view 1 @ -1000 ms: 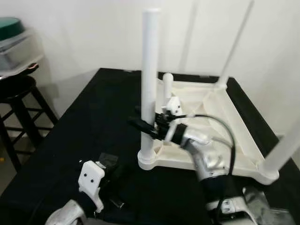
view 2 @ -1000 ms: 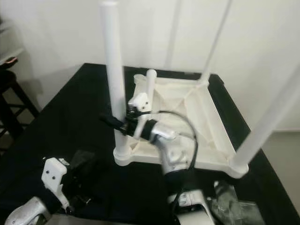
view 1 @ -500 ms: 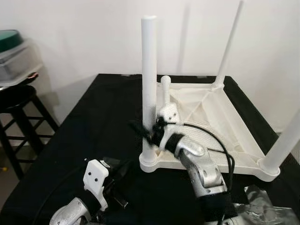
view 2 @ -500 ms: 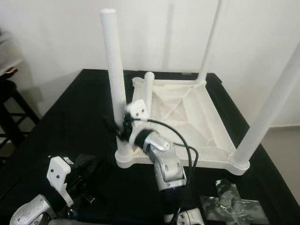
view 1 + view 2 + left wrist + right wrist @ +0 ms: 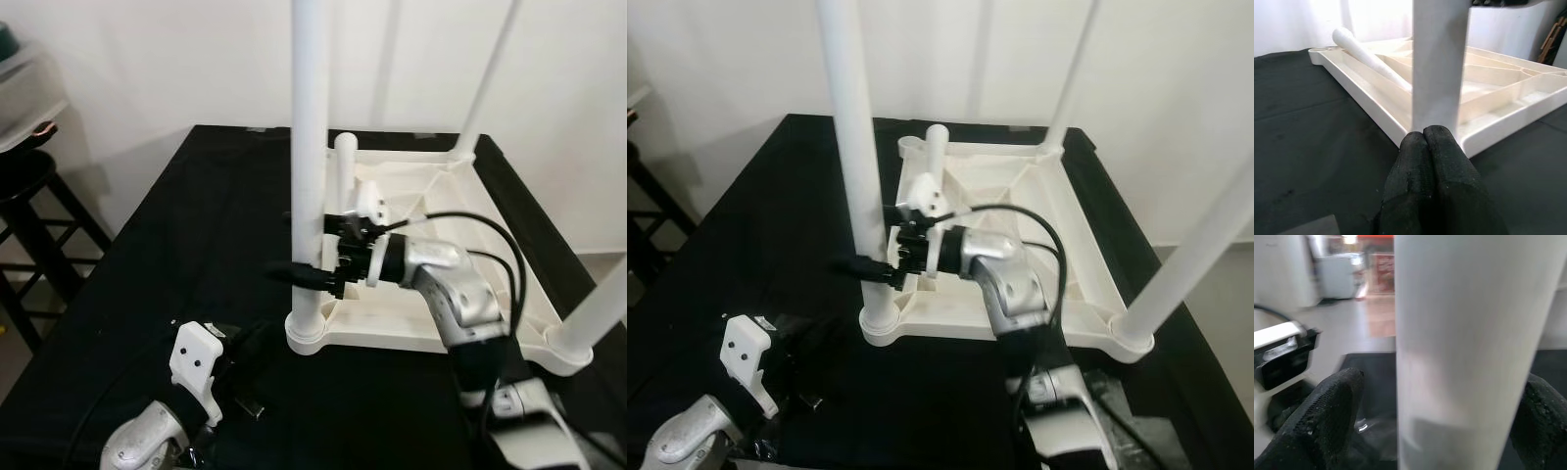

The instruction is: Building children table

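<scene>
Probably home: white wall, black stool.

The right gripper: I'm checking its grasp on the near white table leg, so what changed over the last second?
The right gripper shifted a little along the upright white plastic table leg, fingers straddling it throughout, not clamped. The upturned white tabletop, the loose white leg and the left gripper stayed as they were.

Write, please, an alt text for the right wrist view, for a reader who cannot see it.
A white table leg stands upright between the two black fingers of the right gripper, one finger on each side of it. Behind it lie a black table and a blurred room.
</scene>
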### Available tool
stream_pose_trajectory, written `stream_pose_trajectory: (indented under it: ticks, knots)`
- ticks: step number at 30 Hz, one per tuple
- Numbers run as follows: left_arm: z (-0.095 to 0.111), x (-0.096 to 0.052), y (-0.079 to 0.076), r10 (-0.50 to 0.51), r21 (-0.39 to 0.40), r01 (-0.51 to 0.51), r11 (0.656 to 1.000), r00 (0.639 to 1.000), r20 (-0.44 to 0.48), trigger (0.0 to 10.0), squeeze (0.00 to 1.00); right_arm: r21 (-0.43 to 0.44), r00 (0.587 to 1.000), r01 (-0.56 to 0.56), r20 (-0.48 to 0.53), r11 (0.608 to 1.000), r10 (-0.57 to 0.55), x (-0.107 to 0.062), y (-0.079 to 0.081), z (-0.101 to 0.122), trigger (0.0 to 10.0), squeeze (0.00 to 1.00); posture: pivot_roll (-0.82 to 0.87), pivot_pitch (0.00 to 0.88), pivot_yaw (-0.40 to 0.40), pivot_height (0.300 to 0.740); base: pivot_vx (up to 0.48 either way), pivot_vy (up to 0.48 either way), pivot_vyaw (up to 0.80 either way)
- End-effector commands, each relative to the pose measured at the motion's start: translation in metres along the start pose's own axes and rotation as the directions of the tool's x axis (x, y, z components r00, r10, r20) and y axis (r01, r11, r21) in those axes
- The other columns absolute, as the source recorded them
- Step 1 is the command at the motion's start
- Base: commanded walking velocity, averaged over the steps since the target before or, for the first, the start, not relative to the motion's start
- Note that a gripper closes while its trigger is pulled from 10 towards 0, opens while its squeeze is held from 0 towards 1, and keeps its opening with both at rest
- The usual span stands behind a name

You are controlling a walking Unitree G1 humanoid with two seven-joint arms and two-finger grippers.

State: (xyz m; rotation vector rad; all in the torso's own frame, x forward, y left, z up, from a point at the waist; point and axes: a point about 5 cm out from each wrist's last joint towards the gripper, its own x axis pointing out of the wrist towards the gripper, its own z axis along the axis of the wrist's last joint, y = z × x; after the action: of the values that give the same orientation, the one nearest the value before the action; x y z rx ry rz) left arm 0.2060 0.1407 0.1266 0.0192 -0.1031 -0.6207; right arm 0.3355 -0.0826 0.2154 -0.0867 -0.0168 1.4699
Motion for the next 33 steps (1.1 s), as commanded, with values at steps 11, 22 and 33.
stream_pose_trajectory:
  ticks: [11, 22, 33]
  knots:
    - [-0.003, -0.003, -0.003, 0.002, -0.004, -0.002, 1.000, 1.000, -0.019, 0.0, 0.00, 0.034, 0.994, -0.101, -0.026, 0.994, 0.102, 0.010, -0.017, 0.010, 0.0, 0.00, 0.04, 0.029, -0.032, 0.740, 0.000, 0.000, 0.00]
    - [-0.003, -0.004, -0.003, -0.001, -0.007, 0.001, 1.000, 1.000, -0.019, 0.0, 0.00, 0.020, 0.998, 0.039, -0.040, 0.999, -0.039, -0.009, -0.020, -0.003, 0.0, 0.00, 0.02, 0.028, -0.021, 0.740, 0.000, 0.000, 0.00]
    - [-0.004, -0.003, 0.003, -0.001, -0.006, 0.001, 1.000, 1.000, -0.018, 0.0, 0.00, 0.179, 0.596, 0.802, -0.191, 0.570, -0.780, -0.005, 0.024, -0.080, 0.0, 0.00, -0.03, 0.015, -0.004, 0.740, 0.000, 0.000, 0.00]
